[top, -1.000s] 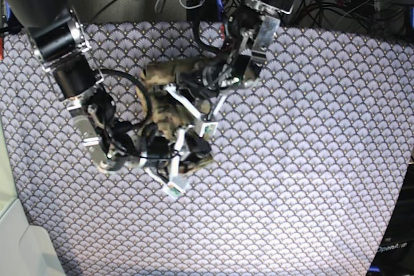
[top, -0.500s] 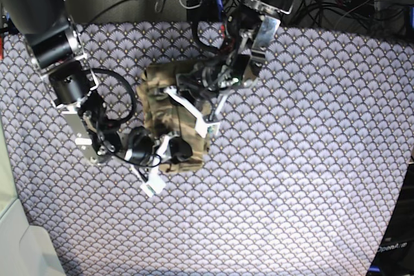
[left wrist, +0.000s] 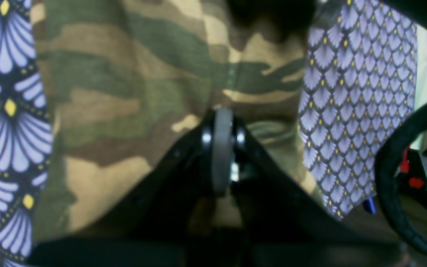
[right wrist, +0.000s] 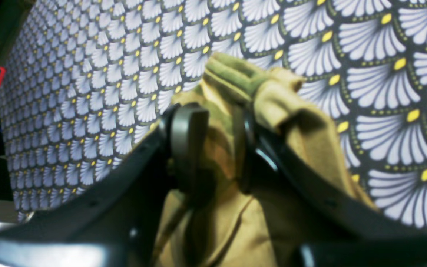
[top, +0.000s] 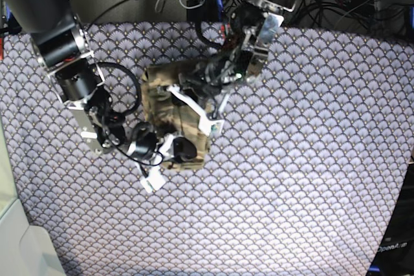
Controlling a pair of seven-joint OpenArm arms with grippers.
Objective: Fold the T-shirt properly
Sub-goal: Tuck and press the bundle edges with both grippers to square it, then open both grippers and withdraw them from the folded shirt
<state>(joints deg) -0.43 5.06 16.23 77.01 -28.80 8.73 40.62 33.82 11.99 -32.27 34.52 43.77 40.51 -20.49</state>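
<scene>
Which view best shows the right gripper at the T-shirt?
The right wrist view: the right gripper is part open around a bunched tan and olive fold of the T-shirt, cloth filling the gap between its jaws. The base view shows it small, at the bundle's lower left edge. The left wrist view shows only flat camouflage cloth.

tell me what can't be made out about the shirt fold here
- Base view: both arms cover the middle of the T-shirt, so its fold lines are hidden.
- Left wrist view: the shut left tool blocks the cloth beneath it; the picture is blurred.
- Right wrist view: the right tool is part open around bunched cloth; how many layers cannot be told.
</scene>
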